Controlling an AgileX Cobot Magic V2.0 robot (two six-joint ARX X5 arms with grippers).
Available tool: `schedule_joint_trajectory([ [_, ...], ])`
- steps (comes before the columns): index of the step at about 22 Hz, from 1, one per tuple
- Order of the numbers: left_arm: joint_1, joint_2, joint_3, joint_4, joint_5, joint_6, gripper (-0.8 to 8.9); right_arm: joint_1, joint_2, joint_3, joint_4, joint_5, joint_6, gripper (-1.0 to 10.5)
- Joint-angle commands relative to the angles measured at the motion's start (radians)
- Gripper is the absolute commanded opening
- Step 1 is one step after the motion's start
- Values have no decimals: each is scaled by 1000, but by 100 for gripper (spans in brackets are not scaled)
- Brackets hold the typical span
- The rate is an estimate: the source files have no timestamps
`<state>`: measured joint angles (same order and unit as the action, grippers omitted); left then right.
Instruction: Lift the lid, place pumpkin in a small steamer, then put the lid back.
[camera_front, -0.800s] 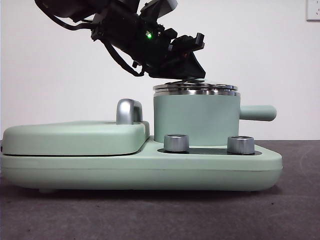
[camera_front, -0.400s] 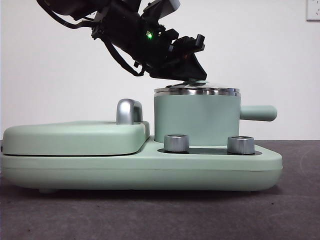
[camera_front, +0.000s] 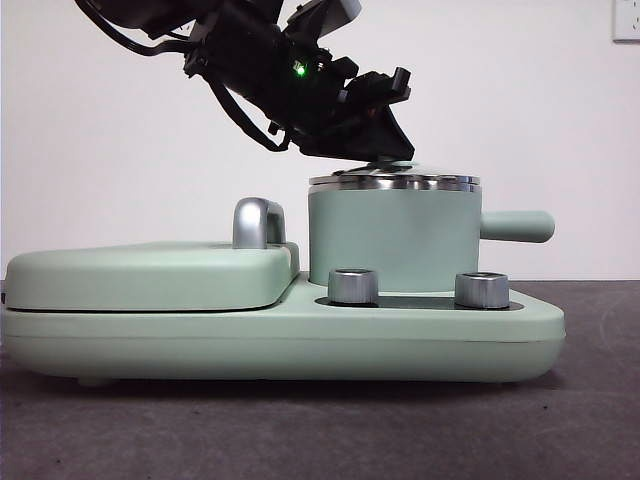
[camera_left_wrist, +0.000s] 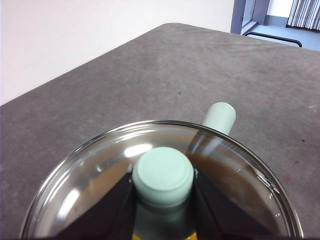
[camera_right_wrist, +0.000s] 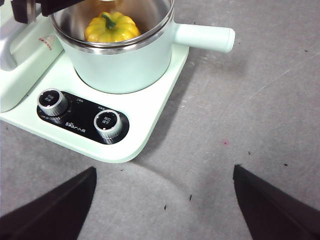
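Observation:
The lid (camera_front: 395, 182) lies flat on the small steamer (camera_front: 390, 240), steel rim on steel rim. My left gripper (camera_front: 385, 152) comes in from the upper left and is shut on the lid's mint-green knob (camera_left_wrist: 163, 175), one jaw on each side. The pumpkin (camera_right_wrist: 112, 27) sits inside the steamer (camera_right_wrist: 125, 65), seen through the glass. A yellow sliver of it shows under the knob in the left wrist view (camera_left_wrist: 160, 236). My right gripper (camera_right_wrist: 164, 170) is open and empty, above the table in front of the control panel.
The steamer's side handle (camera_front: 515, 226) points right. The flat mint-green griddle cover (camera_front: 150, 270) with a chrome handle (camera_front: 255, 222) lies to the left on the same base (camera_front: 300, 345). Two steel dials (camera_front: 352, 285) (camera_front: 481, 289) stand at the front.
The lid has come down the last bit onto the steamer's rim, with my left gripper on its knob. Over the last half second nothing has moved.

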<state>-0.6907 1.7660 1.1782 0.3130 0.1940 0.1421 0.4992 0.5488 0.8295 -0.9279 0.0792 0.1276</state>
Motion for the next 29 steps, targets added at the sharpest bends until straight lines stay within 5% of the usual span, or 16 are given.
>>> schedule_joint_trajectory([
  [1, -10, -6, 43, -42, 6, -4, 15, 7, 6, 7, 11, 0, -8, 423],
  [10, -10, -8, 71, -82, 6, 3, 17, 7, 6, 7, 11, 0, -8, 423],
  [14, -10, -8, 71, -82, 6, 2, 205, 7, 5, 7, 10, 0, -8, 423],
  [19, -8, -15, 71, -90, 6, -1, 228, 7, 5, 7, 11, 0, -8, 423],
  [29, 60, -239, 71, -524, 6, -216, 218, 7, 6, 7, 11, -17, -8, 423],
])
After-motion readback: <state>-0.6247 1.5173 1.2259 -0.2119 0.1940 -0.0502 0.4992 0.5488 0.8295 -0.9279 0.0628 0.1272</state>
